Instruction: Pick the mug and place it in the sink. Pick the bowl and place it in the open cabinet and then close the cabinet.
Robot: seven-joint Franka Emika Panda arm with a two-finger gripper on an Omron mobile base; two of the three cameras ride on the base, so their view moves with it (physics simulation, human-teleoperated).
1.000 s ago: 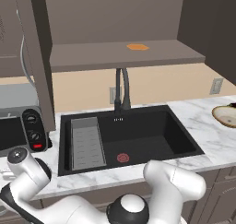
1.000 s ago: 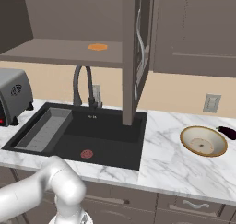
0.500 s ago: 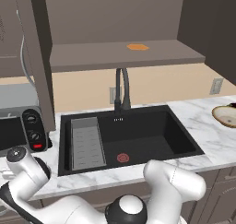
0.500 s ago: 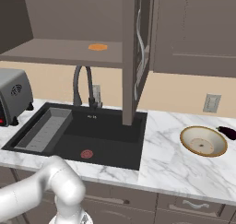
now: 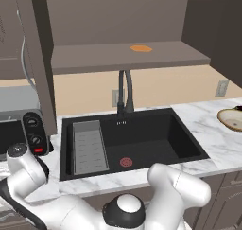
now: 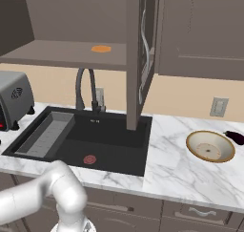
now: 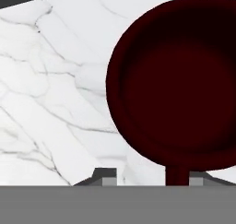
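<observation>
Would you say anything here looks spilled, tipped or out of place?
Nothing stands out. The mug sits upright on the marble counter, and the bowl rests level beside the sink.

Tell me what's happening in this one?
The arm is going for the mug: the hand view looks straight down into it on the marble counter, with the gripper around its small handle. The sink holds no mug yet. The bowl sits on the counter, and the cabinet door is open.
</observation>
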